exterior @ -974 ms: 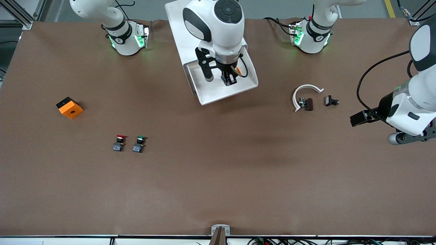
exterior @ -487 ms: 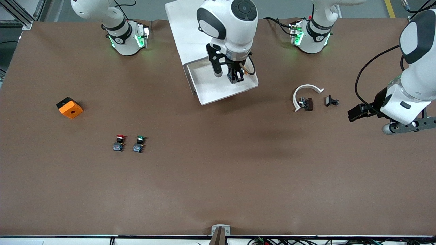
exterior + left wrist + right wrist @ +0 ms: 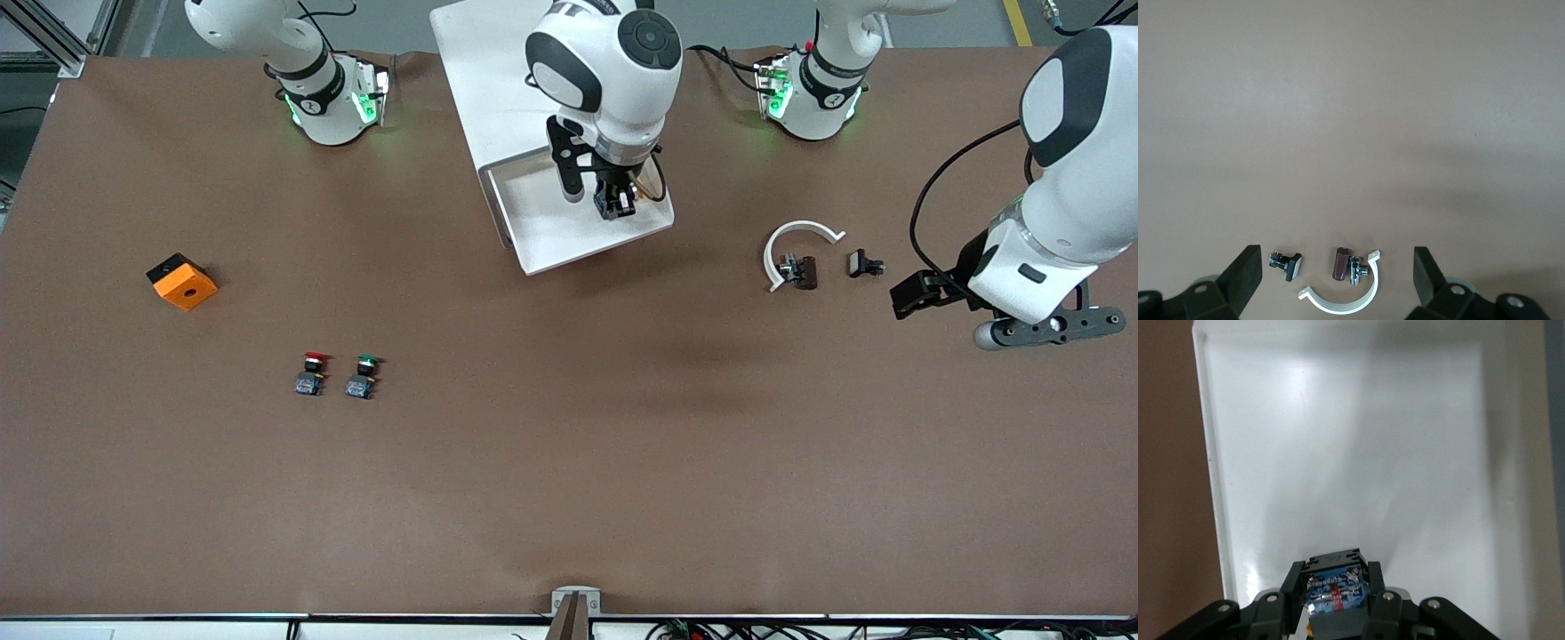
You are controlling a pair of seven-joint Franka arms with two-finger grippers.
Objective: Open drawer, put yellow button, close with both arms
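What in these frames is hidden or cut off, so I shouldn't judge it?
- Yellow button: cap hidden by the right gripper in the right wrist view; the arm covers most of it in the front view.
- Drawer: the arm covers part of its tray in the front view.
- Left gripper: fingers cut off by the left wrist view's edge.

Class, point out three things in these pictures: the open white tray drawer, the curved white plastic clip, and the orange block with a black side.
open white tray drawer (image 3: 542, 233), front view, bare floor.
curved white plastic clip (image 3: 797, 228), front view, top of arc.
orange block with a black side (image 3: 187, 288), front view, orange top face.
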